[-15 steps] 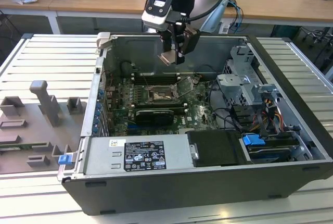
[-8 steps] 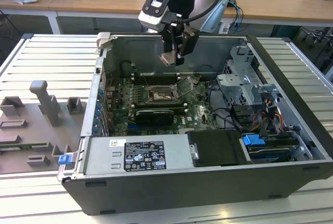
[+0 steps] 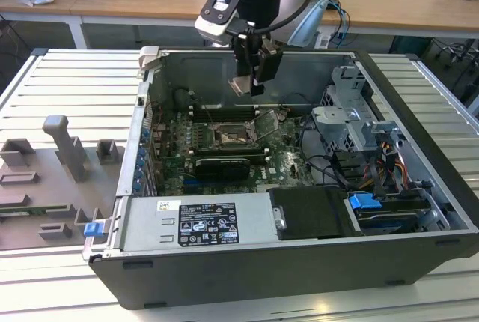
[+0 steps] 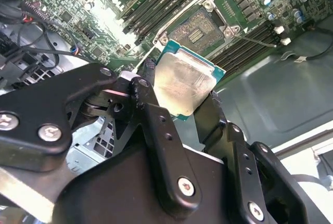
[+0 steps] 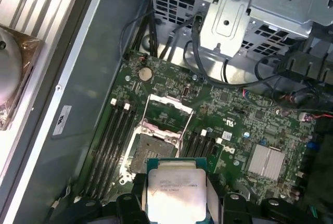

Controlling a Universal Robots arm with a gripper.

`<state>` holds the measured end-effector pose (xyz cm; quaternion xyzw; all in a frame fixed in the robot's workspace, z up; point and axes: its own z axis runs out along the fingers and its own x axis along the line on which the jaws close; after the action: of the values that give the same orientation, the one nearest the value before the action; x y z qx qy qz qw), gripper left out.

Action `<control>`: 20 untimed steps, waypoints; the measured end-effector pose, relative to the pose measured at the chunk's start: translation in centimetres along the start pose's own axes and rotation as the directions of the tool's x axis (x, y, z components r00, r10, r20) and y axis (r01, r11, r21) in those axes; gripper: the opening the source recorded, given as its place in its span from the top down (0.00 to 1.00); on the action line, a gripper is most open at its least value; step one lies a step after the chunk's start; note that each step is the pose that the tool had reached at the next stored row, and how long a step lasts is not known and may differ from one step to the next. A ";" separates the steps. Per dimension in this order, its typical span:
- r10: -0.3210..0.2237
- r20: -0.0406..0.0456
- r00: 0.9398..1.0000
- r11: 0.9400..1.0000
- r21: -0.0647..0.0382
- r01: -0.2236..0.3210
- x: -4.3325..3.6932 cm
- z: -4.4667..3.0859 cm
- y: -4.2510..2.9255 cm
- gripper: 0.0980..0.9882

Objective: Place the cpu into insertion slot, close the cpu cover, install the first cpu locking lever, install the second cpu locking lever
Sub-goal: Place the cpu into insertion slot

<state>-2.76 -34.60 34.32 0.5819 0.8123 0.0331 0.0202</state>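
I am clenching my claw [image 4: 177,101] on the cpu [image 4: 187,78], its two fingers [image 4: 151,104] pressing on opposite edges of the chip, with the silvery top facing the camera in both wrist views. In the upper middle of the exterior view the claw [image 3: 251,82] is hanging inside the open computer case [image 3: 224,277], holding the cpu [image 3: 242,85] clear above the board and touching nothing else. Beyond the chip, the insertion slot [image 5: 148,151] is lying bare, and the cpu cover [image 5: 169,112] is standing swung up just past it, so the way down is looking free. Near the centre of the exterior view the slot [image 3: 233,135] is sitting lower in the frame than the claw. To my mind, doing this step well is a matter of squaring the chip's corners to the slot's silver rim, keeping it level, coming straight down with no sideways sliding over the contacts, and letting go only once it is lying flat inside the rim. Counting, I am seeing one cpu, one insertion slot, one cpu cover, and two banks of long black memory slots [image 5: 112,140] flanking the slot on the green motherboard [image 5: 234,125]. Farthest out, the case is resting on the ribbed metal counter [image 3: 60,75].
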 end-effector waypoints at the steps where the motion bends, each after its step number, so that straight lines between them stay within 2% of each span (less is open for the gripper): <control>1: 0.014 0.001 1.000 1.000 0.000 -0.014 0.00 0.03 0.00 0.50; 7: 0.061 0.005 0.998 0.998 0.000 -0.061 0.00 0.15 -0.01 0.50; 12: 0.106 0.008 0.994 0.994 -0.001 -0.106 0.00 0.25 -0.02 0.50; 20: 0.171 0.014 0.985 0.985 -0.002 -0.171 -0.01 0.37 -0.02 0.50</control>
<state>-2.76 -34.60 33.94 0.6496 0.7593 0.0310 0.0230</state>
